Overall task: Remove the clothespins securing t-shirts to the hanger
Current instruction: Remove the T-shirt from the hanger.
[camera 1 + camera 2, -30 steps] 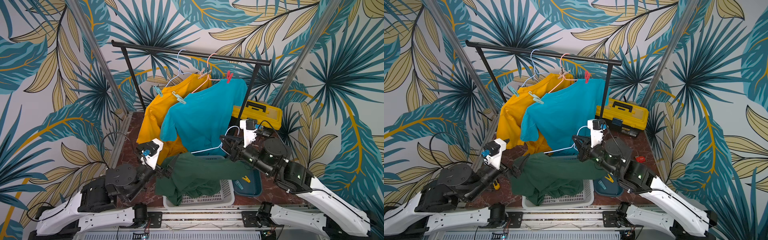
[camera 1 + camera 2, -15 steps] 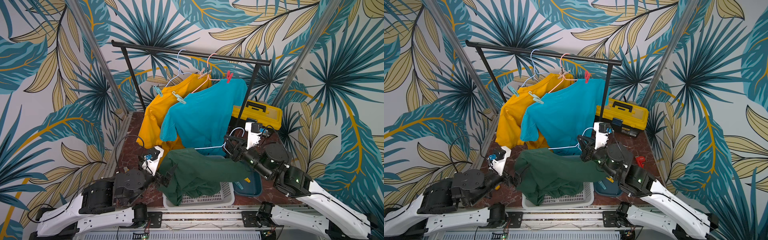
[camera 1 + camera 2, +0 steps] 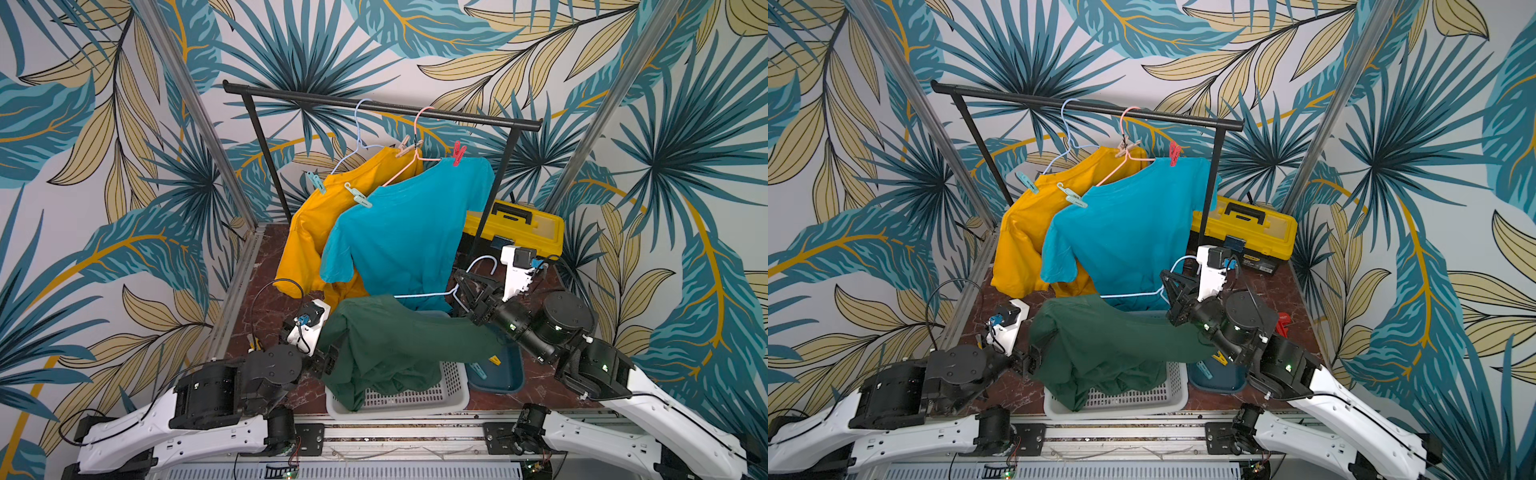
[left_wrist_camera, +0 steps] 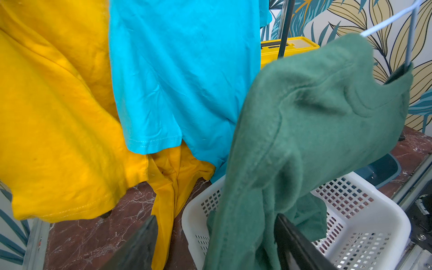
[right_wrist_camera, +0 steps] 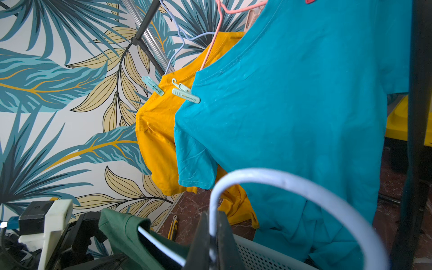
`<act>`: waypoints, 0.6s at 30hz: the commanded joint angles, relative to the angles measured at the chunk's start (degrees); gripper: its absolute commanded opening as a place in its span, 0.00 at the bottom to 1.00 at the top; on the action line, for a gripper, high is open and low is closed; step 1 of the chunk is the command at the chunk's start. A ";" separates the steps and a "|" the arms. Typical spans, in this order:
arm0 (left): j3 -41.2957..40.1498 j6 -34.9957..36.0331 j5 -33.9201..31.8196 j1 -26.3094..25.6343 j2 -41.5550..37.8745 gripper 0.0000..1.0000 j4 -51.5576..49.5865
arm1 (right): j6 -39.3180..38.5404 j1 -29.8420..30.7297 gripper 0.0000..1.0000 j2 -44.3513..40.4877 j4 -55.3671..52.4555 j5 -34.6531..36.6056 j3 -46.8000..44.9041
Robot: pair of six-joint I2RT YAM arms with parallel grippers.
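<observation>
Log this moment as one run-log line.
right end effector: shut on white hanger | left end effector: open around dark green t-shirt | t-shirt: over white basket | clothespins: four clipped up on rack

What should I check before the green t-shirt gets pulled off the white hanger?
1. Right gripper shut on the white hanger: ok.
2. Left gripper closed on the dark green t-shirt: not ok, jaws apart, cloth between them.
3. That shirt over the white basket: ok.
4. Hanger off the black rail: ok.
5. Hanger clear of the turquoise t-shirt: cannot tell.
6. Red clothespin on the turquoise shirt, out of the way: ok.
</observation>
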 commanded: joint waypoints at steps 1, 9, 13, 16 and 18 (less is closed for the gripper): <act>-0.78 1.73 0.08 0.19 -0.67 0.77 2.64 | 1.31 0.07 0.00 -0.77 4.40 -0.77 -0.91; -1.67 5.13 1.69 0.28 1.86 0.64 7.23 | 1.47 0.07 0.00 -0.83 4.80 -1.60 -1.02; -1.16 5.33 1.35 0.28 3.19 0.42 7.43 | 1.23 0.08 0.00 -0.77 4.63 -2.16 -0.82; -0.75 5.16 0.64 0.28 2.98 0.28 7.86 | 1.34 0.07 0.00 -0.80 4.53 -1.82 -1.15; -0.42 5.33 0.47 0.28 2.52 0.17 8.53 | 1.45 0.07 0.00 -0.84 4.71 -1.80 -1.41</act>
